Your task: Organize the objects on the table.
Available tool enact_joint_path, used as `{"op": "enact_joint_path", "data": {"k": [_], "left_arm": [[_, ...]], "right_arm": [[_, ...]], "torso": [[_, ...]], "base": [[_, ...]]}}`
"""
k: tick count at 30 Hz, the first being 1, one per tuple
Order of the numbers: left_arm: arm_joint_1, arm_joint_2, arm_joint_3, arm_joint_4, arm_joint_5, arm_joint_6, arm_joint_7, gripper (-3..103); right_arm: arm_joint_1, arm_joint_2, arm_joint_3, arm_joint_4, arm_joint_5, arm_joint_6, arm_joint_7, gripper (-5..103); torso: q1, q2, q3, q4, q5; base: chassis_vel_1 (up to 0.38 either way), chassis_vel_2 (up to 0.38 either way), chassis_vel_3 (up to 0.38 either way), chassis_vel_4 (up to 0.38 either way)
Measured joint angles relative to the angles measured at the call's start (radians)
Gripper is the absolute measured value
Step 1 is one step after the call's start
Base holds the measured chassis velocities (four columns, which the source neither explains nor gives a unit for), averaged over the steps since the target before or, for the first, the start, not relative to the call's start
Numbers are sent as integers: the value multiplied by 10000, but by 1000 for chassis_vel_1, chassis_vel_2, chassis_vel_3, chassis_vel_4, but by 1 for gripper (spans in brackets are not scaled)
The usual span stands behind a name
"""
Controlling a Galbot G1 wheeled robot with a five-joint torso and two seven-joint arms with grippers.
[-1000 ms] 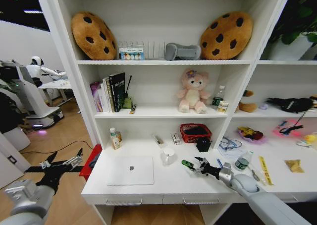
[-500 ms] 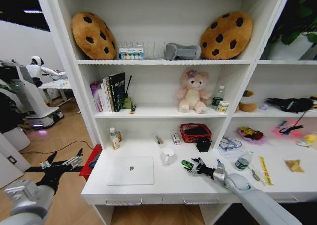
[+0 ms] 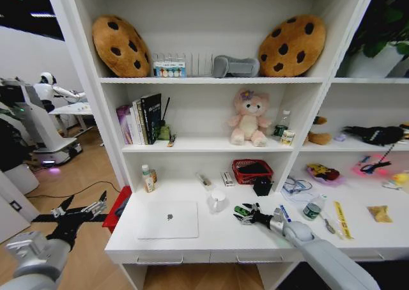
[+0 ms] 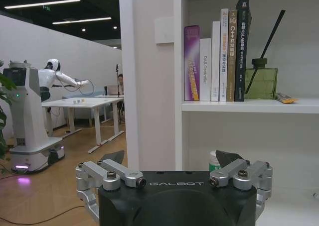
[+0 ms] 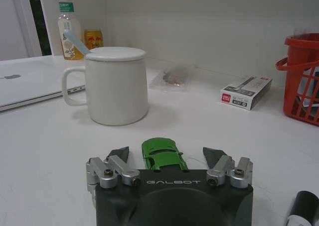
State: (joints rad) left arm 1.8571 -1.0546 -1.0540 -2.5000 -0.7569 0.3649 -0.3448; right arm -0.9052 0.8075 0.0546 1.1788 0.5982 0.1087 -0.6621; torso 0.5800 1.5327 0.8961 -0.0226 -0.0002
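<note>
A tiny green toy car (image 5: 161, 154) lies on the white table (image 3: 223, 239), just in front of the white mug (image 5: 115, 85). My right gripper (image 5: 165, 155) stands open around it, one finger on each side, the pads apart from the toy. From the head view the same gripper (image 3: 245, 213) sits over the green toy (image 3: 239, 210). The silver laptop (image 3: 169, 220) lies shut to the left. A black marker (image 5: 302, 209) lies beside the gripper. A clear bottle with a green label (image 3: 312, 209) stands to the right. My left gripper (image 3: 82, 207) hangs open off the table's left end.
A red wire basket (image 3: 252, 170) stands at the back of the table, with a small white box (image 5: 246, 91) near it. A bottle and a gold can (image 3: 148, 177) stand at the back left. Books (image 4: 214, 56) fill the left end of the shelf above. Loose small items lie on the right part of the table.
My right gripper has slid left along the table and now straddles the green toy, which has stayed in place. The left arm has not moved.
</note>
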Motion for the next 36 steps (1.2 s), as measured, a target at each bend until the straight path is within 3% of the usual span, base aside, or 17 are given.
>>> {"op": "enact_joint_path", "data": {"k": [1, 5, 6, 15, 29, 31, 36], "left_arm": [[0, 0, 0, 0, 0, 0, 0, 100], [0, 0, 0, 0, 0, 1, 0, 100], [0, 0, 0, 0, 0, 0, 0, 100], [0, 0, 0, 0, 0, 1, 0, 100], [0, 0, 0, 0, 0, 1, 0, 100], [0, 0, 0, -1, 0, 1, 0, 100], [0, 0, 0, 0, 0, 1, 0, 100]], "right_arm": [[0, -8, 4, 0, 7, 7, -33, 81], [-8, -18, 16, 9, 12, 7, -45, 81], [-15, -27, 25, 15, 16, 7, -51, 65], [-216, -173, 220, 183, 56, -11, -116, 36], [-840, -560, 1190, 1201, 468, -146, -114, 36], [-1034, -780, 1558, 1652, 727, -227, -93, 36], [-1882, -2158, 3198, 3289, 1905, -327, -47, 36]], "torso": [[0, 0, 0, 0, 1], [0, 0, 0, 0, 2], [0, 0, 0, 1, 2], [1, -1, 1, 0, 2], [1, -1, 1, 1, 2], [1, -1, 1, -1, 5], [1, -1, 1, -3, 6]], "base": [[0, 0, 0, 0], [0, 0, 0, 0], [0, 0, 0, 0], [0, 0, 0, 0], [0, 0, 0, 0], [0, 0, 0, 0], [0, 0, 0, 0]]}}
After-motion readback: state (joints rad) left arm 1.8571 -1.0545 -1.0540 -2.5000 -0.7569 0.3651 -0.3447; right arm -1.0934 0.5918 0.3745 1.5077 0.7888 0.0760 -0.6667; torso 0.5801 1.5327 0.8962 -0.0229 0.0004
